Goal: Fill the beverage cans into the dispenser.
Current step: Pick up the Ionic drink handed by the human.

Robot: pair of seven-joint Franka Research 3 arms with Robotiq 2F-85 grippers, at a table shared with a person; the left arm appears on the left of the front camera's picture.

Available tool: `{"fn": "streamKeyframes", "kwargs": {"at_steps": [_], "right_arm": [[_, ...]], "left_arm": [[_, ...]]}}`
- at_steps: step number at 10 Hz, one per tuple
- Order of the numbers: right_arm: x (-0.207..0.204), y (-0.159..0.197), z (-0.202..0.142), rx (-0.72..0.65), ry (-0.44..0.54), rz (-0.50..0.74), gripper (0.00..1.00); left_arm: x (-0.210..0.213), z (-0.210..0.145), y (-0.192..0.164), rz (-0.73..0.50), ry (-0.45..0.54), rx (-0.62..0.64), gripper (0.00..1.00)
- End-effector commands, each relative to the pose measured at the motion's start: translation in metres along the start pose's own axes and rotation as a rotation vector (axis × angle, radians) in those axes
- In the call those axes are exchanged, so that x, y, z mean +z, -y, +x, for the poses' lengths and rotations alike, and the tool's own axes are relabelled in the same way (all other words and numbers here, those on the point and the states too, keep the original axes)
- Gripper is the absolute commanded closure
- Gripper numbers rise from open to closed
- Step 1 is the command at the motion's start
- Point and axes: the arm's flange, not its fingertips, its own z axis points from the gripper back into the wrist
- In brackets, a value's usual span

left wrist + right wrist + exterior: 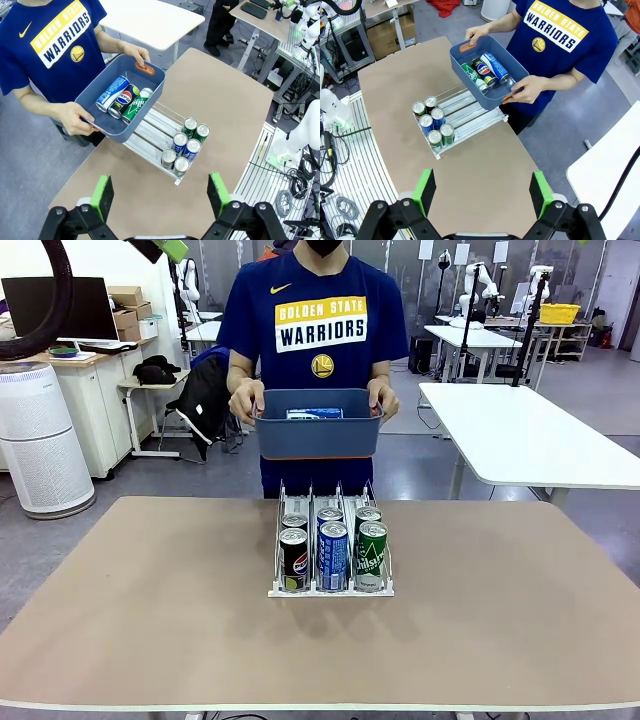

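Jaws of left hand [161, 195] spread wide, green pads apart, nothing between; sits at bottom of its wrist frame over bare counter [220, 100]. Right hand [482, 191] likewise wide apart and empty, at bottom edge of its frame. Dispenser [159, 124] mid-frame on counter, with six beverage cans [184, 147] upright in two rows at its lower end: black, blue and green lanes. Blue-grey tub [148, 111] upper middle, held off counter by person [50, 45] at dispenser's far end, with three more cans [124, 97] lying inside.
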Motion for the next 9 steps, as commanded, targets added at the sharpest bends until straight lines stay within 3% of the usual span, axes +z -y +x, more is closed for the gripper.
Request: {"fn": "streamKeyframes", "kwargs": {"at_steps": [1,9], "right_arm": [[0.0011,-0.0003,0.0005,0.000,0.005,0.001,0.00],[0.0011,-0.0003,0.0005,0.000,0.005,0.001,0.00]], "left_arm": [[0.0011,-0.0019,-0.0005,0.004,0.000,0.009,0.00],[0.0011,-0.0019,-0.0005,0.004,0.000,0.009,0.00]]}}
